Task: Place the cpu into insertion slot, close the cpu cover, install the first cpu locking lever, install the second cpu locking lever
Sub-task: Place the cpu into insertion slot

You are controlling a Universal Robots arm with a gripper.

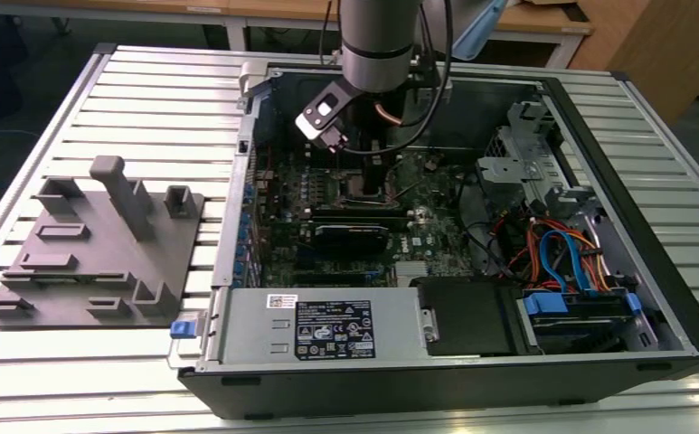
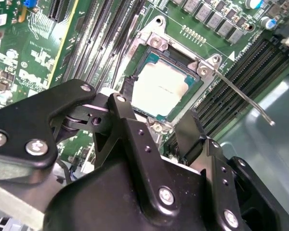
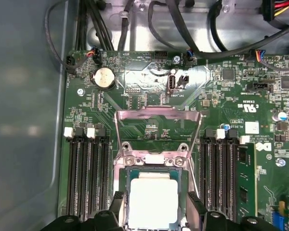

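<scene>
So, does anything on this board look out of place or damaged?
Nothing looks damaged or askew. The cpu lies square in the insertion slot; the cpu cover stands open and a thin lever sticks out free, both simply not closed yet.

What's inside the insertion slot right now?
The cpu lies in the slot, silver top showing, cover raised. What lies beneath it is covered.

Exterior view looks down; both wrist views closely share cpu [image 2: 166, 91] [image 3: 152, 204].
</scene>
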